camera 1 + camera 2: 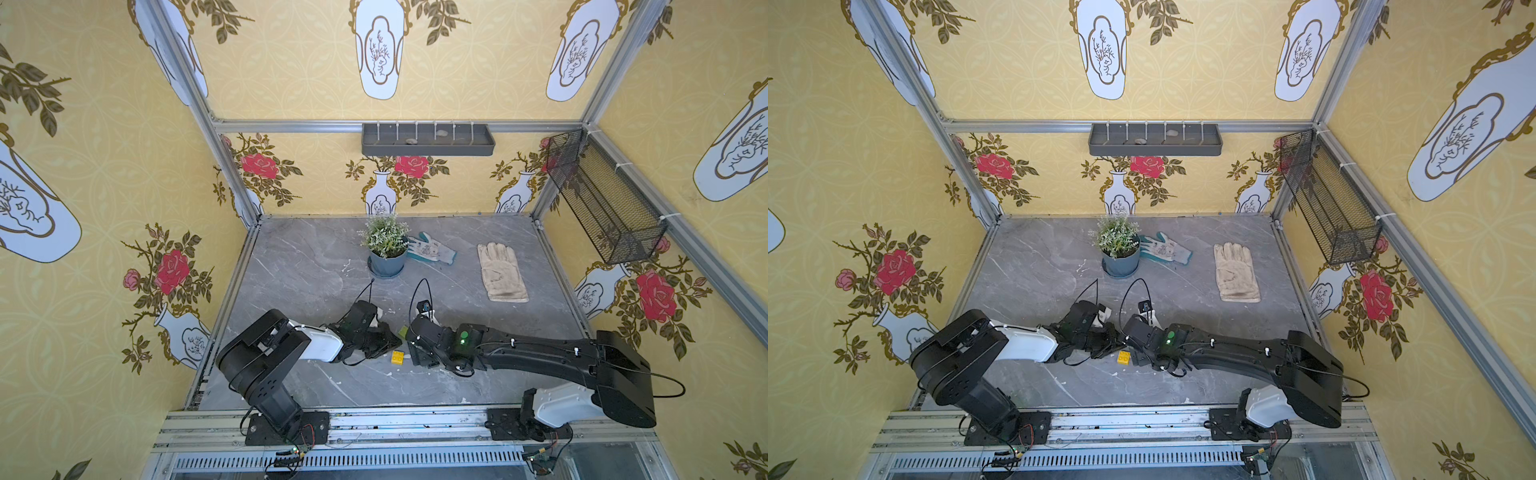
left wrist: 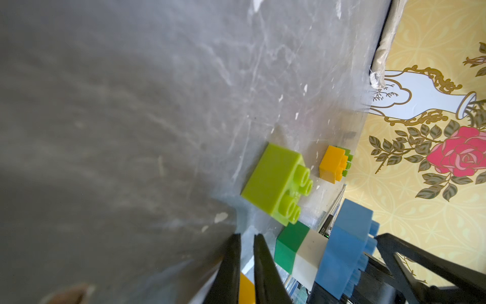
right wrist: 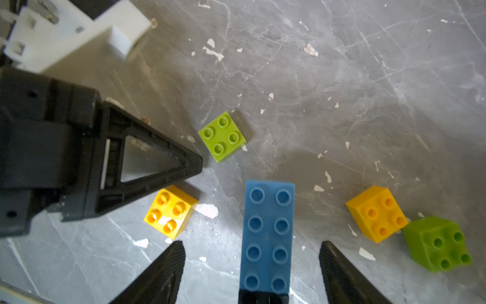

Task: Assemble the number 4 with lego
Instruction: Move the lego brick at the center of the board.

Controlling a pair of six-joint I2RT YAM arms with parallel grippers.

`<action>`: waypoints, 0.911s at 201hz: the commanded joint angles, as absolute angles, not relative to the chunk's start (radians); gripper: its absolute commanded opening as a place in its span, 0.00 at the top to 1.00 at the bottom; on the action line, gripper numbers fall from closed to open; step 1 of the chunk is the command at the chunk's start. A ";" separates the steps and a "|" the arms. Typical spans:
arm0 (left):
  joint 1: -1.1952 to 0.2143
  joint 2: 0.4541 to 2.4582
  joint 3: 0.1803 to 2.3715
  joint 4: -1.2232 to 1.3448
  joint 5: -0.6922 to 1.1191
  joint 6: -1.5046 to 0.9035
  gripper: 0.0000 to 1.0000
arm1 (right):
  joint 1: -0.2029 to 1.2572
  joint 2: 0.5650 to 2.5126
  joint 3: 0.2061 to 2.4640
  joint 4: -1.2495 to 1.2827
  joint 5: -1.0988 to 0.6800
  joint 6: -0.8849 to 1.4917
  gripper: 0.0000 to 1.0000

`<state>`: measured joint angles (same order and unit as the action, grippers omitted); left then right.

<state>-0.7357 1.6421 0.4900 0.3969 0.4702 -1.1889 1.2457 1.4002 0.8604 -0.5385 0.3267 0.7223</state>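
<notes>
right jaws: wide apart, one finger on each side of the blue brick [image 3: 268, 231] at the lower centre of the right wrist view. bare worktop [image 3: 342, 79] shows between each finger and the brick's flank, so nothing is gripped. left jaws: closed to a thin slit at the lower edge of the left wrist view, with nothing between them. in the right wrist view they enter from the left of the frame, the tip ending over a corner of a yellow brick [image 3: 171, 210] and just short of a lime brick [image 3: 222, 135].

the number 4 [image 2: 318, 252] as it stands, at the lower right of the left wrist view: a stem of green brick [image 2: 289, 247] and white brick [image 2: 310, 263], capped by the blue brick as crossbar. a black brick can be seen at the near end of the blue one in the right wrist view. neither prong is built yet.

key relation: in the right wrist view the blue brick's long axis runs up the frame, straight away from the base of the right jaws. the fingers therefore span its short width, and all eight studs are bare.

loose bricks lie on both sides. the yellow and lime ones at centre left are nearer the left jaws. a second yellow brick [image 3: 377, 213], close against a second lime brick [image 3: 438, 243], lies at the lower right, just beyond the right-hand finger. the likely next step is to fetch a square brick for a prong, and that pair lies nearest the right jaws.
</notes>
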 commanded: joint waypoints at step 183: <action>-0.718 1.582 0.511 0.105 0.382 -1.134 0.84 | 1.262 1.460 0.764 -0.448 0.274 0.629 0.62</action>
